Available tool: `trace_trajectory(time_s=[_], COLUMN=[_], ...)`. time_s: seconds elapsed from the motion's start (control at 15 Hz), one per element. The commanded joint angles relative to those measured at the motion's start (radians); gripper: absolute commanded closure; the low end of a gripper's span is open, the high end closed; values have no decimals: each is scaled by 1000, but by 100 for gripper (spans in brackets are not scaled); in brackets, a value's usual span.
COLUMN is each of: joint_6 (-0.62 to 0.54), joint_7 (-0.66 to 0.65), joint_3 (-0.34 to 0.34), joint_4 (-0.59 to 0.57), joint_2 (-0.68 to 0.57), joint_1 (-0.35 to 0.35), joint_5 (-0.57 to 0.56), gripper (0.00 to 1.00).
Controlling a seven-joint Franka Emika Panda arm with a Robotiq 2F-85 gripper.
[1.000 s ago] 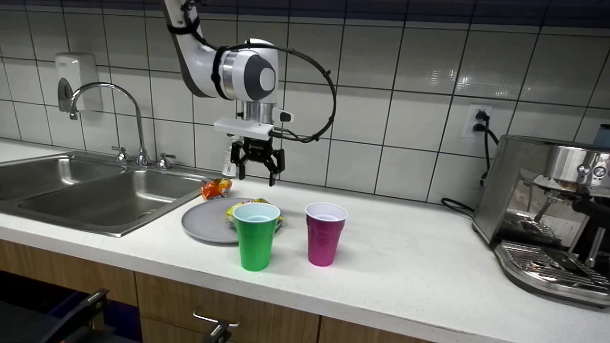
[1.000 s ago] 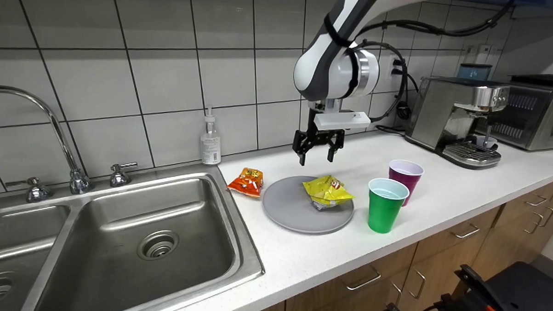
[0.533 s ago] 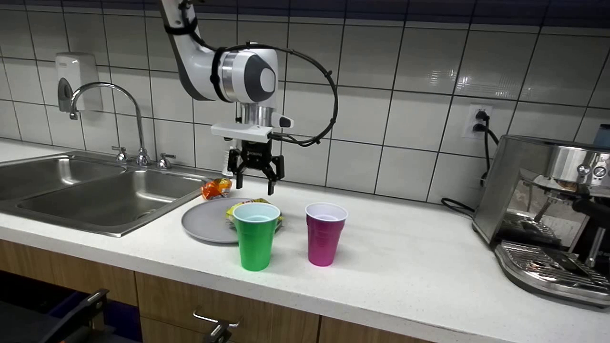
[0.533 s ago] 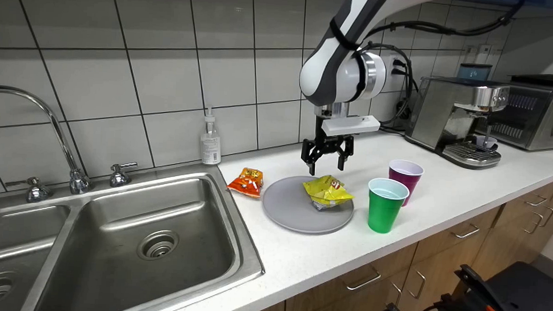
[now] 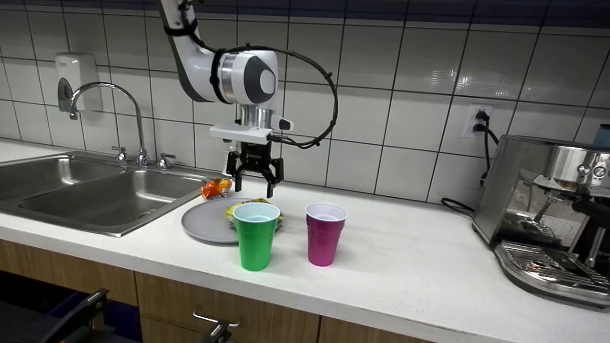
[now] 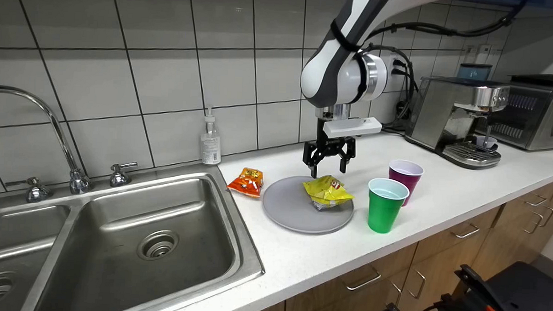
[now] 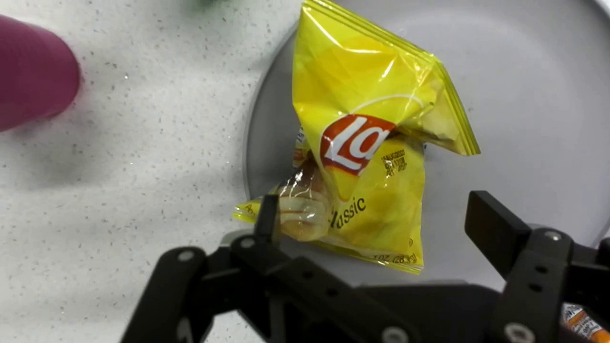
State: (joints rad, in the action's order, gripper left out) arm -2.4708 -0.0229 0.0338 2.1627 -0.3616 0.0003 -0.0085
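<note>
My gripper [image 5: 254, 188] is open and empty, pointing down above the counter near the back edge of the grey plate [image 6: 286, 215]. A shiny yellow chip bag [image 6: 328, 192] lies crumpled on the plate. In the wrist view the yellow bag [image 7: 367, 95] shows ahead of and between the open fingers, apart from them in height. In an exterior view the green cup [image 5: 255, 245] hides most of the bag. A magenta cup [image 5: 325, 238] stands beside the green one; the magenta cup [image 7: 35, 74] shows at the wrist view's left edge. An orange bag [image 6: 249, 182] lies beside the plate.
A steel double sink [image 6: 250, 260] with a faucet [image 6: 52, 120] adjoins the plate's side of the counter. A soap bottle [image 6: 210, 144] stands by the tiled wall. An espresso machine [image 5: 548, 209] stands at the far end, with a microwave [image 6: 535, 114] beyond it.
My gripper has come down and shifted slightly, right in one view, closer to the yellow bag. Its fingers stay open. The bags, cups and plate have not moved.
</note>
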Motion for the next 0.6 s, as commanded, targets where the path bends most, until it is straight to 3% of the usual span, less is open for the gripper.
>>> trace_trajectory(time_s=[0.0,0.53], joint_6=[3,-13], joint_7=[-1,-47], joint_3=[-4,1], joint_4=[-2,-12], joint_2=[0,-31], joint_1=[-4,7], joint_5=[-2,-1], gripper=[0,0])
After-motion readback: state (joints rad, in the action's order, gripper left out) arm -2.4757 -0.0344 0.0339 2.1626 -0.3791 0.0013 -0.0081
